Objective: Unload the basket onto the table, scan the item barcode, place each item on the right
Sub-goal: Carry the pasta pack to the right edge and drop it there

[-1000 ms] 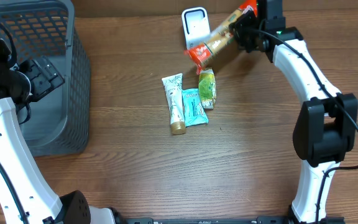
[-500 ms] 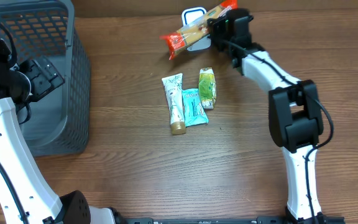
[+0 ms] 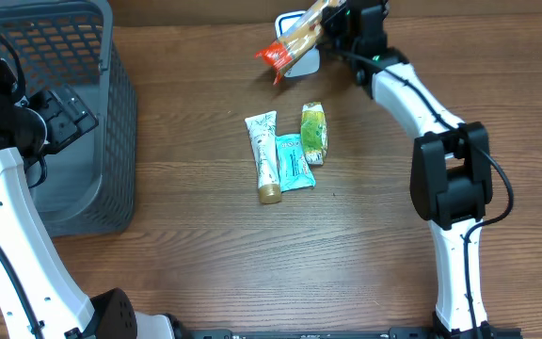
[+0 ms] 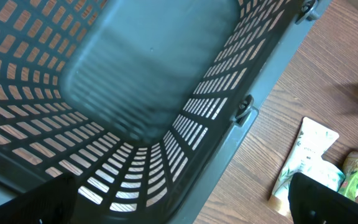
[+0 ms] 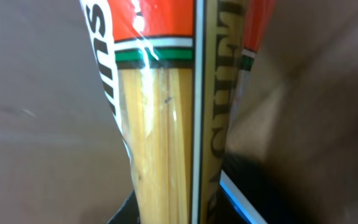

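The item, a long packet of spaghetti (image 3: 294,40) with red ends, hangs tilted over the white scanner (image 3: 305,64) at the table's far edge. My right gripper (image 3: 332,21) is shut on the packet's upper end. In the right wrist view the packet (image 5: 166,112) fills the middle, running out from between the fingers of the right gripper (image 5: 179,214), and no barcode shows on it. My left gripper (image 3: 64,113) stands open over the grey basket (image 3: 83,56). In its wrist view the left gripper (image 4: 179,208) has nothing between its fingers.
A white tube (image 3: 265,155), a teal packet (image 3: 293,162) and a green packet (image 3: 314,132) lie side by side mid-table. The basket's mesh wall (image 4: 135,93) fills the left wrist view, with the tube (image 4: 306,155) beyond its rim.
The right arm has swung the spaghetti packet left from beside the scanner to over it, then tilted it steeper. The left arm has not moved.
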Tool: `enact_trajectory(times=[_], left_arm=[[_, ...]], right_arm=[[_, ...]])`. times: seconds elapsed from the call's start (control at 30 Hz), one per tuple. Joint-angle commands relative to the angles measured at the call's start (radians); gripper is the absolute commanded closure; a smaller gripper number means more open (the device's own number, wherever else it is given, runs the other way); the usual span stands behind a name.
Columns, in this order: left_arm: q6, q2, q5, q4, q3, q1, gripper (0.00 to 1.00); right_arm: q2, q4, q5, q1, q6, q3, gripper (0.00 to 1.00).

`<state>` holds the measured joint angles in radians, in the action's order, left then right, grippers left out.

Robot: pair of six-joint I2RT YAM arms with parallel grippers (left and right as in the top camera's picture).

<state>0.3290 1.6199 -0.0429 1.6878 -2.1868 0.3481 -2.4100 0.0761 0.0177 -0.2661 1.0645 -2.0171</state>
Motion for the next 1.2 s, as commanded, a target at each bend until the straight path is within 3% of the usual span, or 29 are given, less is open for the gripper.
enact_trajectory(times=[0.0,0.3,0.47,0.63,0.87,1.1,1.17], left_arm=[[-0.019,0.003,-0.012,0.001,-0.006,-0.002,0.0],[-0.019,0.003,-0.013,0.002,-0.006,-0.002,0.0],[-0.019,0.003,-0.012,0.002,-0.006,-0.002,0.0],[-0.019,0.003,-0.013,0.002,-0.006,-0.002,0.0],[-0.019,0.003,-0.012,0.002,-0.006,-0.002,0.0],[-0.019,0.003,-0.012,0.002,-0.006,-0.002,0.0],[-0.019,0.003,-0.013,0.002,-0.006,-0.002,0.0]], right_arm=[[0.106,0.018,-0.017,0.058,-0.044,-0.153,0.96],[0.273,0.287,-0.017,0.235,-0.046,-0.171,0.96],[0.333,0.665,-0.004,0.488,-0.048,-0.171,0.96],[0.33,0.882,0.0,0.696,-0.153,-0.142,0.96],[0.322,0.908,-0.017,0.919,-0.329,-0.031,0.96],[0.321,0.78,-0.017,1.037,-0.341,0.125,0.96],[0.321,0.736,-0.017,1.059,-0.341,0.168,0.92]])
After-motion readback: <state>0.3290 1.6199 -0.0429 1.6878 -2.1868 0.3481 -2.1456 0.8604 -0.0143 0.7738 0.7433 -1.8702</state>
